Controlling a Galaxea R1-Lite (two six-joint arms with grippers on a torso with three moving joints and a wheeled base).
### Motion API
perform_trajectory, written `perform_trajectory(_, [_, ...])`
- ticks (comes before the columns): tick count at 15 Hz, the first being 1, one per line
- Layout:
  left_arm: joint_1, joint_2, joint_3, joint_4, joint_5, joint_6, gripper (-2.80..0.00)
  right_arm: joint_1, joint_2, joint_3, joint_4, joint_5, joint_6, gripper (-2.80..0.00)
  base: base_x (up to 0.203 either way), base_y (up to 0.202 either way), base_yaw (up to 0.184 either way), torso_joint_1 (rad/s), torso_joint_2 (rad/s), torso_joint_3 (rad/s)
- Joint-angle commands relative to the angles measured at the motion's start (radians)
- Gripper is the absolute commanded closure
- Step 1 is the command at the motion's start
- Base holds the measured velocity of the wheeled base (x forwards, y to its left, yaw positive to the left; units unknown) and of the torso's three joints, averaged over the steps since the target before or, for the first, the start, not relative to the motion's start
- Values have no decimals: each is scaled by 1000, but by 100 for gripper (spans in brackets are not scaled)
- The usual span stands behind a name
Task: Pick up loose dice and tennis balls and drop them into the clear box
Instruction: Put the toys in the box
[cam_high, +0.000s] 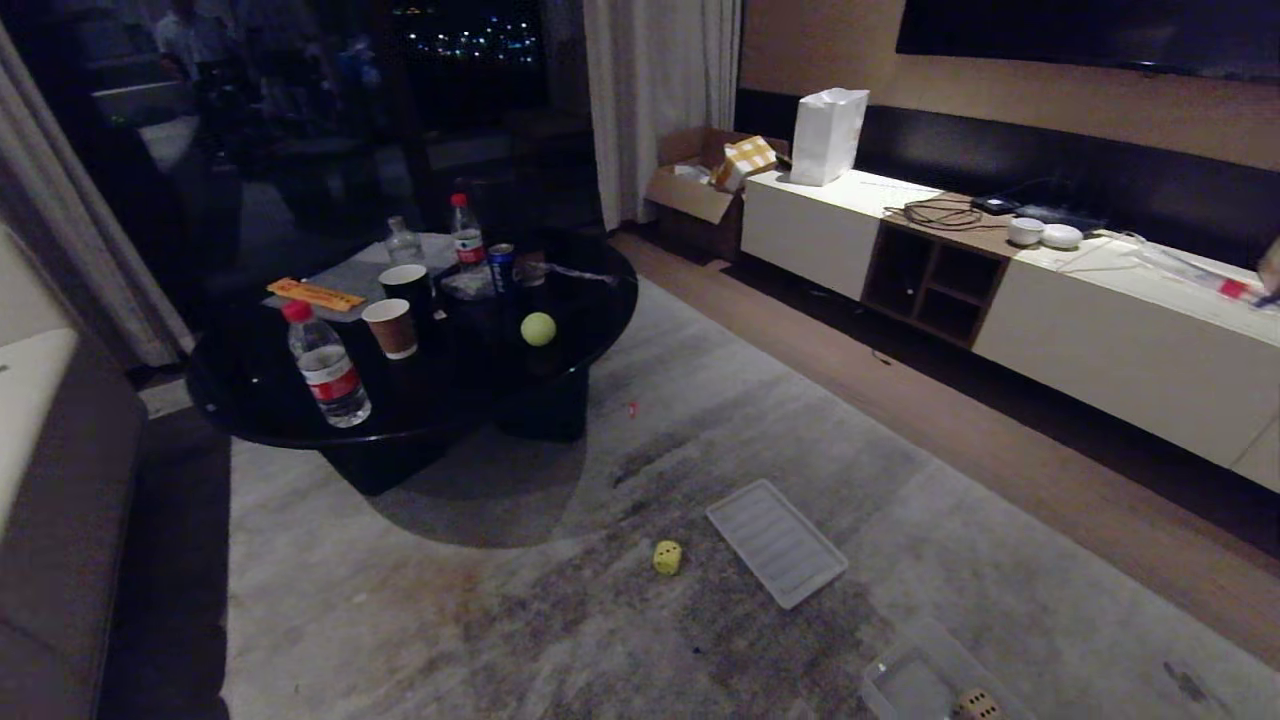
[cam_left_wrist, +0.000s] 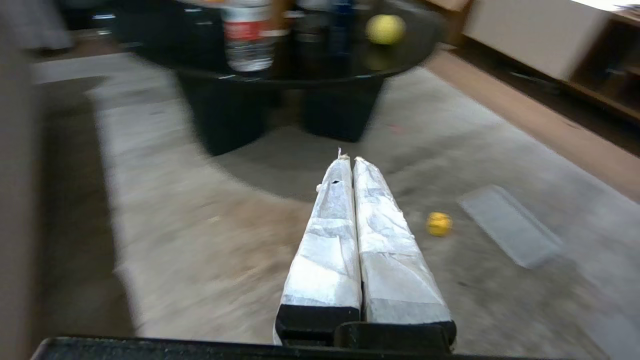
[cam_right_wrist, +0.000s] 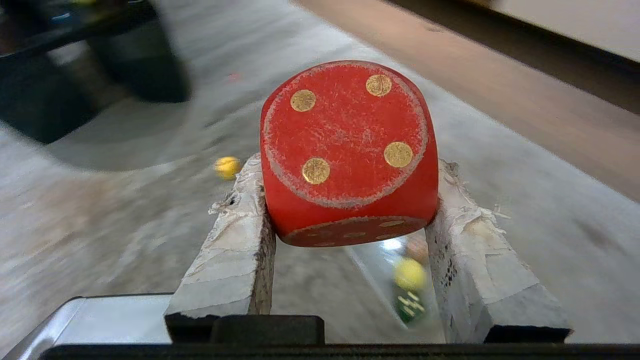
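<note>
Clamping the red rounded-corner die (cam_right_wrist: 350, 150) four-pip face up, your right gripper (cam_right_wrist: 350, 200) hangs over grey carpet (cam_high: 500, 620) w/ a yellow die (cam_high: 667, 557) beside the ribbed translucent lid (cam_high: 777, 542); left gripper (cam_left_wrist: 348, 162) pressed closed.

Red die (cam_right_wrist: 348, 150) in right pincer (cam_right_wrist: 350, 200)

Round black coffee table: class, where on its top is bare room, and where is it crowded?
Bare: the round black coffee table's right side, around the fuzzy yellow-green tennis ball. Crowded: the left and back, with clear water bottles and paper cups.
</note>
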Motion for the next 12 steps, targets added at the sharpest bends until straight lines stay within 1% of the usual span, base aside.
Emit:
perform_trajectory(1, [0,1,2,0,1,-1,0,1,1,0,1,0,0,0,0,12,-163,3,2,0])
perform_trajectory(12, [0,1,2,0,-1,1,0,1,1,0,1,0,0,0,1,9,-161,4,3,2])
